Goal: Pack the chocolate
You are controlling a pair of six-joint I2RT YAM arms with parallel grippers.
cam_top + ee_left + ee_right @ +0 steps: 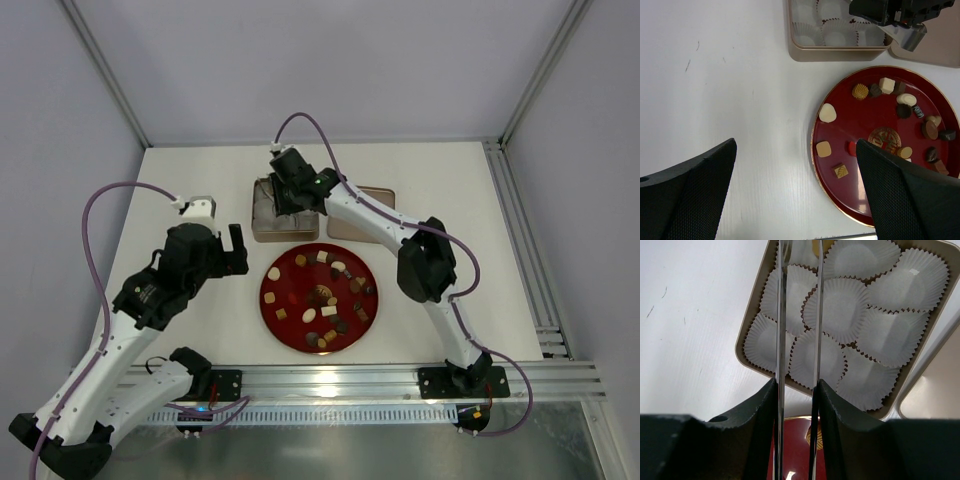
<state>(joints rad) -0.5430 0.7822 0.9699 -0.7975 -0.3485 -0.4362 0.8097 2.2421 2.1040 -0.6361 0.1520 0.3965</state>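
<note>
I read the chocolate (274, 272) as roughly twenty small loose pieces spread singly across the red plate (266, 300). Most sit in a ring inside the rim. Colours are dark brown, tan and cream, plus one red. Shapes are round, square and oval. In the left wrist view, a cream oval piece (827, 113), a tan square (823, 149) and a ridged gold square (841, 171) lie apart along the plate's left edge. All of them rest flat.

Bare white tabletop (190, 190) lies open left of the tan rectangular metal tin (260, 225). The black right gripper (290, 205) hangs over the tin, barring the way in from above; its white arm (365, 215) seems to cross the flat tan lid (380, 197). The round red plate (264, 300) is unobstructed from above.
</note>
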